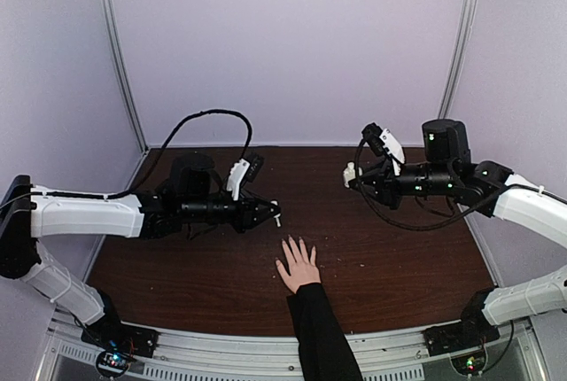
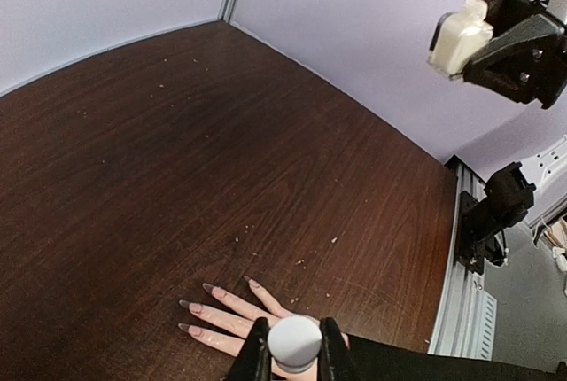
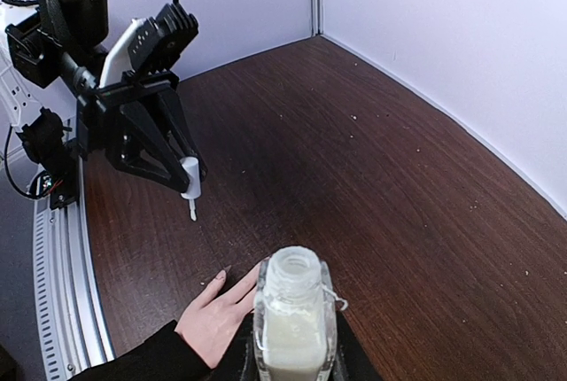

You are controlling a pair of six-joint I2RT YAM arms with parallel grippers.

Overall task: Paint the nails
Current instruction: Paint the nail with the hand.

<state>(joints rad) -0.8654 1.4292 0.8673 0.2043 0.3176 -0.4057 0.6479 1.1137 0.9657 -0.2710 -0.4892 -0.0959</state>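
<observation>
Early in the job, by the look of things. Already uncapped: holding the small clear bottle (image 3: 292, 310) in the right end effector (image 3: 294, 359), clamped around its body, neck open, milky liquid inside, raised well above the surface (image 1: 399, 257) on the far right. Gripping the white cap (image 2: 294, 341) in the left end effector (image 2: 294, 354), pinched narrow on it, brush tip (image 3: 192, 213) pointing down (clearest from the right wrist view). Hovering there just beyond the fingertips of the hand (image 1: 299, 266), near but apart, touching no finger.

Lying flat on the surface toward the front edge, fingers spread, black sleeve (image 1: 323, 337) trailing back between the arm bases. At the finger ends, pointing away from the bases: the nails (image 2: 209, 289). Long and pale mauve from the left wrist view; impossible to tell whether coated or bare, and far too small from above.

Judged done: opening the bottle, drawing the brush out. Impossible to tell whether the brush is loaded. Judged left, seemingly nearly everything: lowering the brush onto each nail in turn, stroking it over, probably dipping again between fingers, then screwing the cap back on.
</observation>
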